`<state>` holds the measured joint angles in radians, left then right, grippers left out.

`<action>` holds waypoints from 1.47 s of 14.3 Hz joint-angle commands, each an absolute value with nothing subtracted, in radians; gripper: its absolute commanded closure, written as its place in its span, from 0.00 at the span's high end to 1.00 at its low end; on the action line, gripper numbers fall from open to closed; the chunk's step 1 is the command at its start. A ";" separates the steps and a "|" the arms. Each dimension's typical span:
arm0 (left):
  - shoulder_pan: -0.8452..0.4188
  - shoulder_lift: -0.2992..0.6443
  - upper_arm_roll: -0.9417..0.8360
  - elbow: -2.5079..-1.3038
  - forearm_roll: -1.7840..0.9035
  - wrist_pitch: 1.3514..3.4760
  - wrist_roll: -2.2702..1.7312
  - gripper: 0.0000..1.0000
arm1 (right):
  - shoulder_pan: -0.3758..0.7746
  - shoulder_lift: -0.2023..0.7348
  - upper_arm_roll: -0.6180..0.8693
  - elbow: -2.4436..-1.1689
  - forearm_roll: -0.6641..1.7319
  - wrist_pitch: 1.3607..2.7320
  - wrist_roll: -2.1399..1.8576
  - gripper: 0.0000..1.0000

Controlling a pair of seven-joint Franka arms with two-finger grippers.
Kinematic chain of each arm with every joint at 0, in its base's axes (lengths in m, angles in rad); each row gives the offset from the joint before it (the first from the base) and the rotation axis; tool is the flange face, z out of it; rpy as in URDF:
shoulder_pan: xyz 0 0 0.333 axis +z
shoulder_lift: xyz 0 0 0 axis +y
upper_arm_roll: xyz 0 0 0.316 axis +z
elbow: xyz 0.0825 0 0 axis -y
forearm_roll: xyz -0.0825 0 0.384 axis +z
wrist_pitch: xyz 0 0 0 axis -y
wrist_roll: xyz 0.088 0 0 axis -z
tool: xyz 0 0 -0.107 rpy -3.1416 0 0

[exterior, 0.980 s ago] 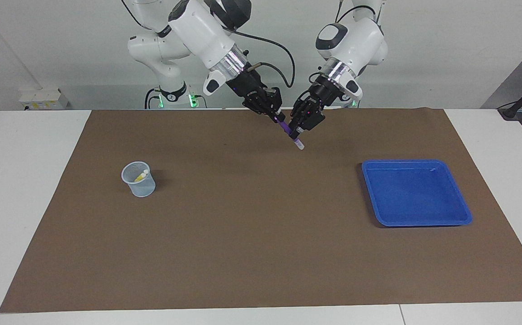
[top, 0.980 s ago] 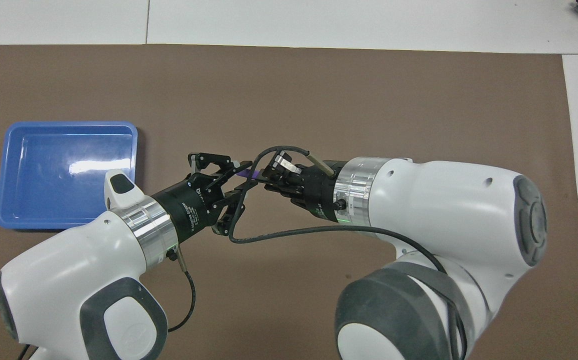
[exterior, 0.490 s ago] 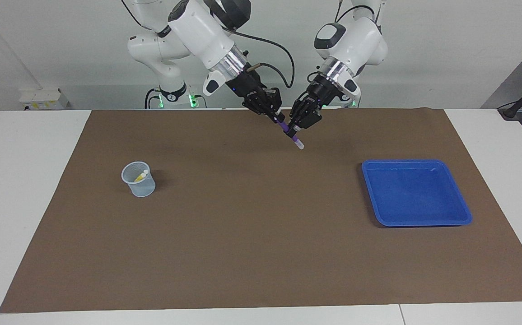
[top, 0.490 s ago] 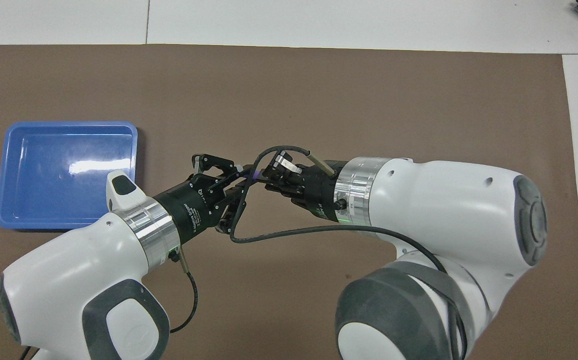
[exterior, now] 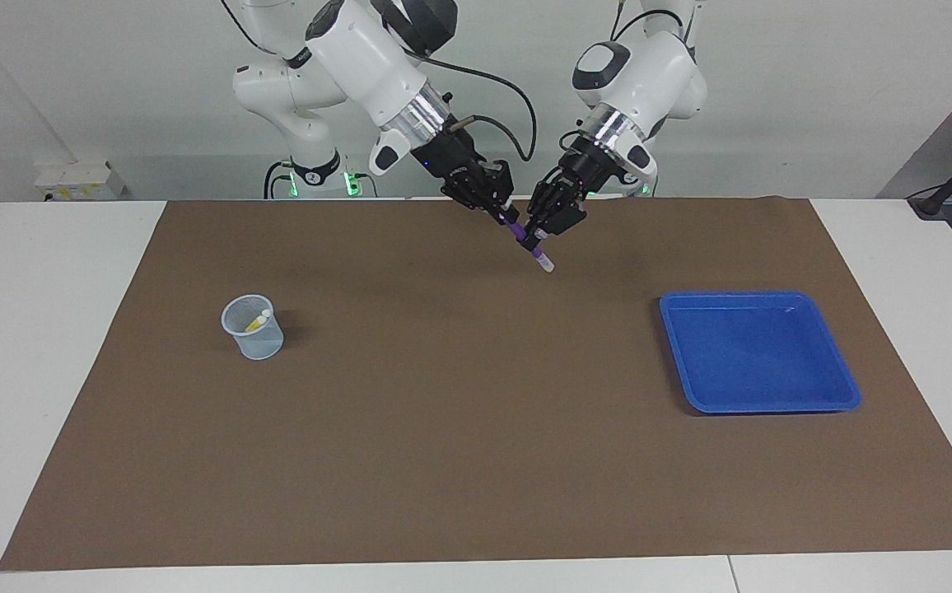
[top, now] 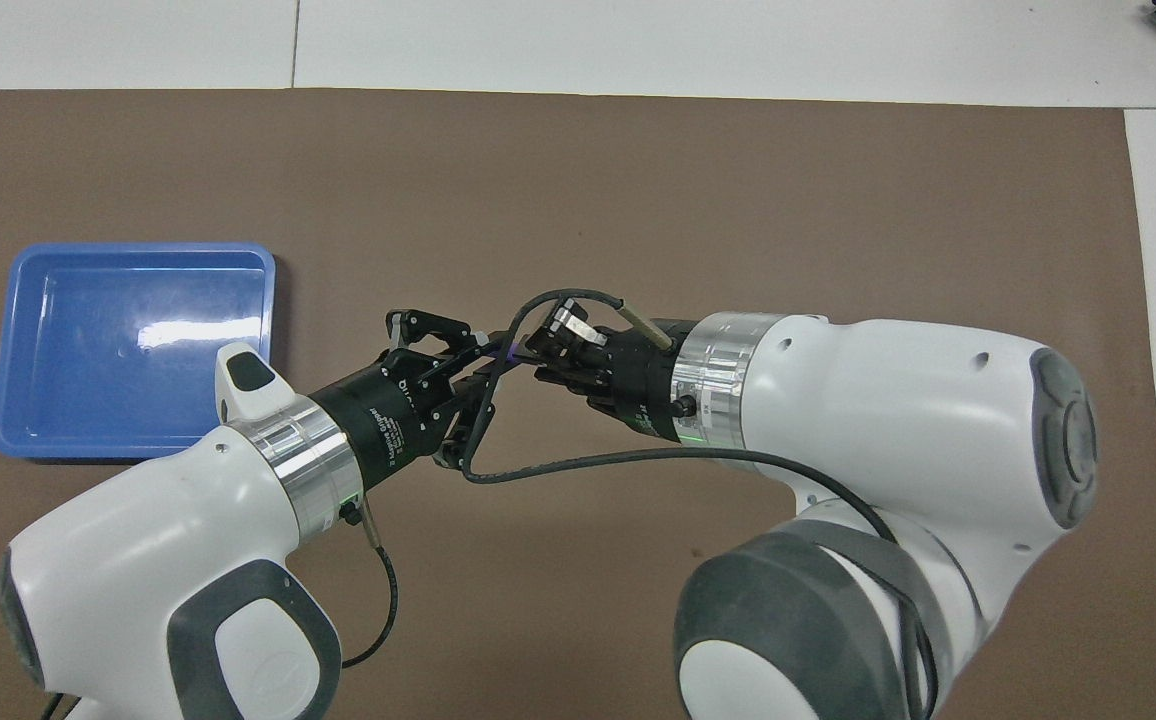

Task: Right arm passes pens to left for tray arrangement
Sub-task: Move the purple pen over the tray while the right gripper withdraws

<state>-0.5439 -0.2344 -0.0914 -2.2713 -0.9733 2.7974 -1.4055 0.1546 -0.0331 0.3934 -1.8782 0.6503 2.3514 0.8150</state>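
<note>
My right gripper (exterior: 506,214) is shut on the upper end of the purple pen (exterior: 539,255) and holds it slanting down in the air, over the mat's edge nearest the robots. My left gripper (exterior: 545,234) is at the pen's lower part with its fingers shut on it. In the overhead view the left gripper (top: 478,362) and right gripper (top: 536,357) meet tip to tip, with a bit of the purple pen (top: 500,347) between them. The blue tray (exterior: 760,354) lies empty toward the left arm's end; it also shows in the overhead view (top: 128,390). A yellow pen (exterior: 255,322) stands in the plastic cup. The green pen is out of view.
The pale plastic cup (exterior: 255,339) stands on the brown mat (exterior: 459,428) toward the right arm's end. The right arm's black cable (top: 578,462) loops over the grippers. White table (exterior: 31,371) borders the mat.
The left gripper has edged in toward the pen. The right gripper and the purple pen have stayed where they were.
</note>
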 commanded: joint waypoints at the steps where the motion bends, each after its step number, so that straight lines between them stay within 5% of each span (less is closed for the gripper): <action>1: -0.557 -0.262 -0.086 -2.292 -0.991 2.783 -1.401 0.00 | 0.137 -0.046 0.394 -1.888 0.678 2.352 0.815 1.00; 6: -0.542 -0.264 -0.081 -2.290 -0.989 2.720 -1.316 0.00 | 0.071 -0.063 0.387 -1.884 0.603 2.196 0.735 1.00; 13: -0.322 -0.268 -0.077 -2.194 -0.780 2.223 -0.961 0.00 | -0.113 -0.112 0.387 -1.887 0.273 1.774 0.297 1.00; 21: -0.108 -0.264 -0.075 -2.118 -0.470 1.858 -0.422 0.00 | -0.253 -0.114 0.387 -1.884 0.078 1.701 -0.072 1.00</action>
